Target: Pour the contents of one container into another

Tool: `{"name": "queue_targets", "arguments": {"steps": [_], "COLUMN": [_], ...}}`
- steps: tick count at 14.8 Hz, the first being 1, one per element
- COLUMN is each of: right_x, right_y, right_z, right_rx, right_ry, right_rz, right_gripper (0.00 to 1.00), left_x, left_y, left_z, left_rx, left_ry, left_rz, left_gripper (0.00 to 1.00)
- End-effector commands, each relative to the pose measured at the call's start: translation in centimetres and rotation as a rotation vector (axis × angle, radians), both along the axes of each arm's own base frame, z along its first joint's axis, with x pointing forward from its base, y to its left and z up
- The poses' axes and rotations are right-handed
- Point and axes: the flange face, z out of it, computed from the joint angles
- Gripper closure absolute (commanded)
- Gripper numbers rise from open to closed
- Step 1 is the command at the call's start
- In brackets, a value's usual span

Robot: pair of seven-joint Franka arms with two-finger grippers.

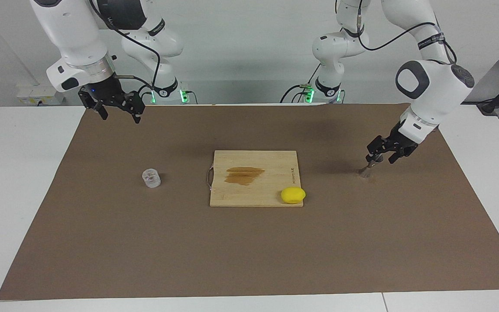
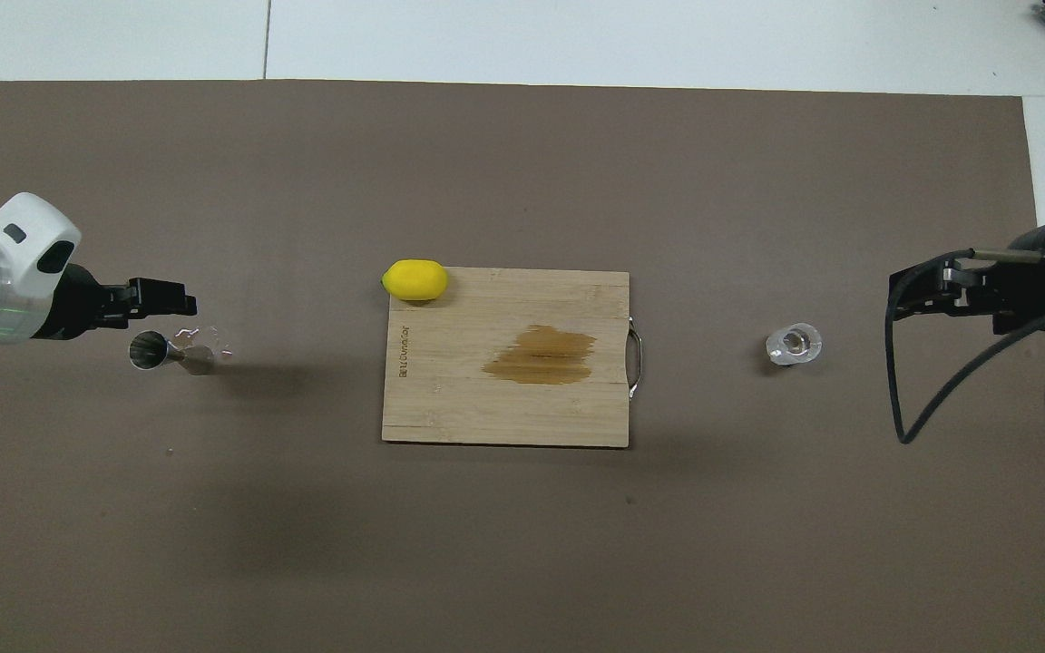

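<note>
Overhead view, jigger [image 2: 169, 353] upright, long axis vertical, glass cup [image 2: 794, 344] upright

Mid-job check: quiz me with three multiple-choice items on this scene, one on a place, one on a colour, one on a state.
1. Where is the lemon?
A. at a corner of the cutting board
B. beside the glass cup
C. inside the jigger

2. What colour is the mat?
A. green
B. brown
C. blue

3. What is the left tool doing?
A. gripping the jigger
B. holding the lemon
C. open, just above the jigger

Answers:
1 A, it sits at the board's corner toward the left arm.
2 B, brown across the table.
3 C, its fingers are spread with nothing between them.
</note>
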Motion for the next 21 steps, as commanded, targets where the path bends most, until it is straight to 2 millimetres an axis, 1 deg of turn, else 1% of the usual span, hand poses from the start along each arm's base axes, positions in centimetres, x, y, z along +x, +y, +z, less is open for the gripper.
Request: {"name": "queue_targets", "arguments": {"steps": [1, 2, 4, 6, 7, 8, 11, 14, 19, 20, 21], "right_x": [-0.2, -0.2, -0.2, -0.2, -0.2, -0.2, -0.2, -0.2, -0.2, -0.2, -0.2], "right_y": [-0.2, -0.1, -0.1, -0.1, -0.1, -0.1, -0.1, -0.1, -0.1, -0.2, -0.1], "right_z": [0.2, 0.2, 0.2, 0.2, 0.2, 0.2, 0.2, 0.2, 0.2, 0.2, 0.2], "right_rx": [0.017, 0.017, 0.017, 0.017, 0.017, 0.017, 0.017, 0.017, 0.017, 0.017, 0.017], "right_ry": [0.007, 0.007, 0.007, 0.007, 0.007, 0.007, 0.007, 0.007, 0.007, 0.007, 0.007], "right_rz": [-0.011, -0.01, -0.01, -0.01, -0.01, -0.01, -0.01, -0.01, -0.01, -0.011, -0.01], "right_gripper": [0.0, 0.0, 0.0, 0.0, 0.0, 0.0, 0.0, 0.0, 0.0, 0.0, 0.0], "left_x": [1.4, 1.5, 2.0, 2.6, 2.5, 2.5, 2.0, 2.2, 2.8, 2.8, 2.4], "left_y": [2.1, 3.2, 4.4, 5.2, 6.3, 6.9, 7.2, 7.1, 6.6, 6.4, 6.0], "left_z": [-1.0, -1.8, -3.3, -4.8, -5.8, -6.7, -7.8, -7.6, -6.7, -6.1, -5.9], "left_rx": [-0.011, -0.012, -0.049, -0.145, -0.197, -0.255, -0.316, -0.338, -0.405, -0.449, -0.49], "left_ry": [-0.048, -0.044, -0.004, -0.004, -0.021, -0.049, -0.106, -0.127, -0.161, -0.162, -0.14], "left_rz": [-0.192, -0.218, -0.29, -0.376, -0.403, -0.433, -0.521, -0.5, -0.46, -0.457, -0.475], "left_gripper": [0.0, 0.0, 0.0, 0.0, 0.0, 0.0, 0.0, 0.0, 0.0, 0.0, 0.0]}}
